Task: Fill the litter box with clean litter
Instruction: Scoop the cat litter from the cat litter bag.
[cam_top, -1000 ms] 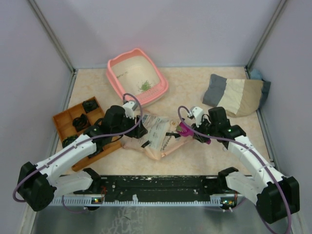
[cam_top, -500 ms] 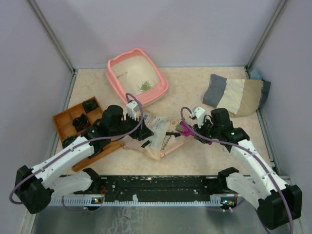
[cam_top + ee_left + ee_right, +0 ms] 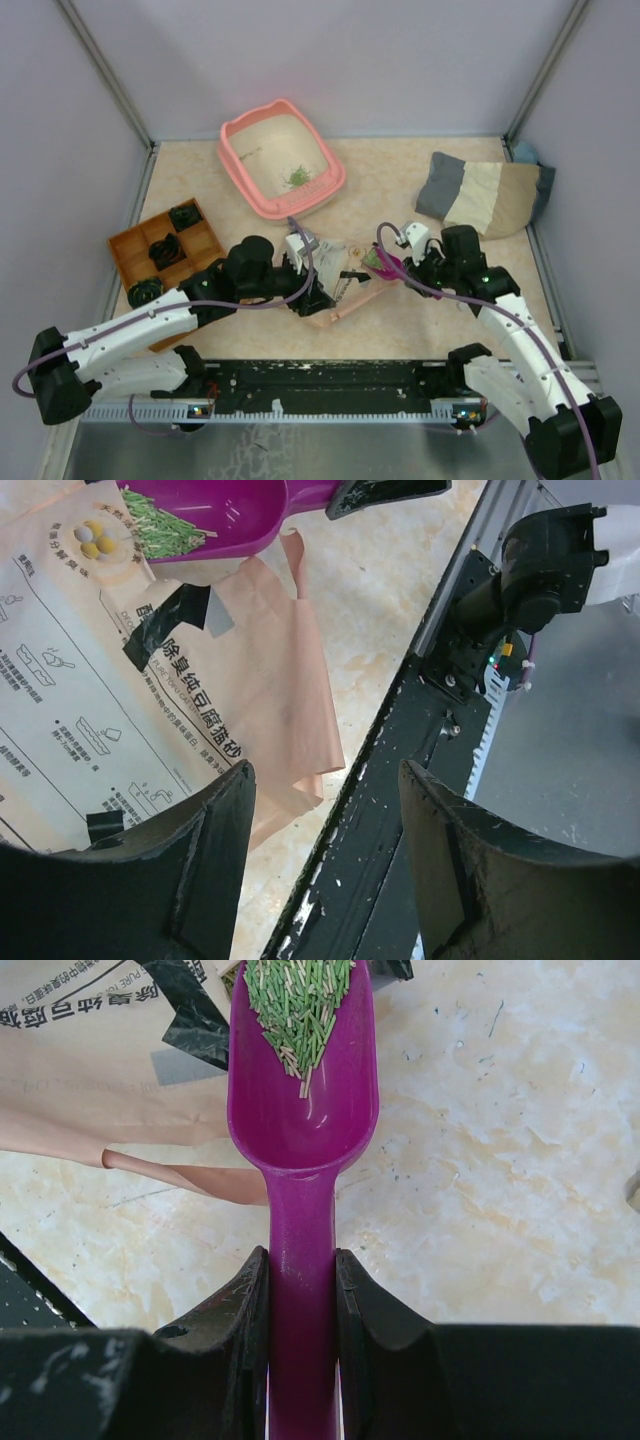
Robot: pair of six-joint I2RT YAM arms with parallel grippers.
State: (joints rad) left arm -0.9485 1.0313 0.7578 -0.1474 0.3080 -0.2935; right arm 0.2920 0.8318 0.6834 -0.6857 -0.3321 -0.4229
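We are midway through a scooping cycle. The right gripper [image 3: 300, 1292] is clamped on the handle of the magenta scoop [image 3: 302, 1110], with both fingers [image 3: 243, 1305] pressed against its sides. The bowl carries a small heap of clean litter [image 3: 298, 1000] bunched toward its tip. The load sits just past the mouth of the paper bag [image 3: 120, 710], which lies flat near the middle of the table's [image 3: 400, 170] near edge.

The left gripper [image 3: 325, 778] hovers over the bag's near corner with its jaws spread and nothing between them, so it is not pinning the bag down.

The litter box [image 3: 305, 201] sits toward the far edge, left of centre, with only a thin scatter of green on its floor. We judge the filling to be at an early stage.

The next move, as we see it, calls for the right arm to lift the scoop and keep it level. It must carry the load across the bag toward the far-left, clear the raised rim of the litter box, and only then tip. The heap lies near the lip of the scoop, so any forward tilt on the way risks spilling granules onto the table.
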